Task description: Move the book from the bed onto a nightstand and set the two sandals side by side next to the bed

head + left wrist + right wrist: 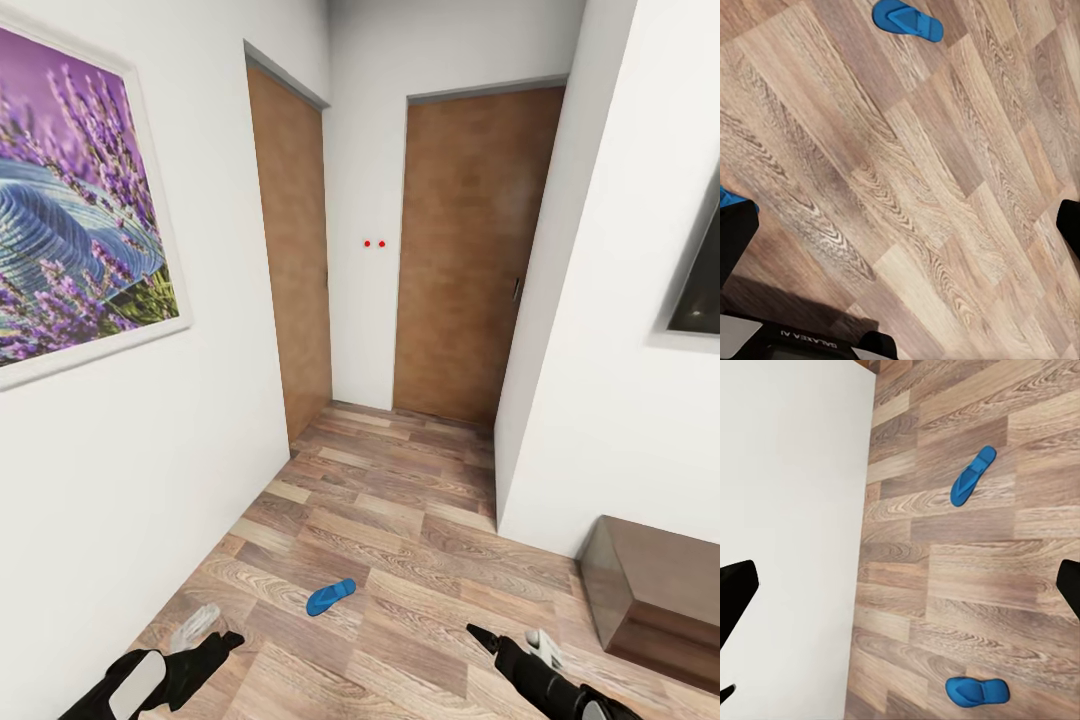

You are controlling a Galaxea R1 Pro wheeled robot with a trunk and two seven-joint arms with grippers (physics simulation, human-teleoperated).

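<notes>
Both black claws, left (215, 645) and right (478, 636), spread wide, empty | bright blue flat flip-flop (331, 596) on wood-plank floor (400, 520), 12 o'clock between them | second sandal (977, 690) nearby | likely light, floppy (pinch sole edge)

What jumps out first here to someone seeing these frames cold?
Probably the bright blue sandal lying alone on the wood-plank floor between the two arms, the one vivid thing down there. The right wrist view shows a second blue sandal apart from it on the same floor. Next, the big lavender picture on the left wall, and two brown doors closing off the hallway ahead.
</notes>
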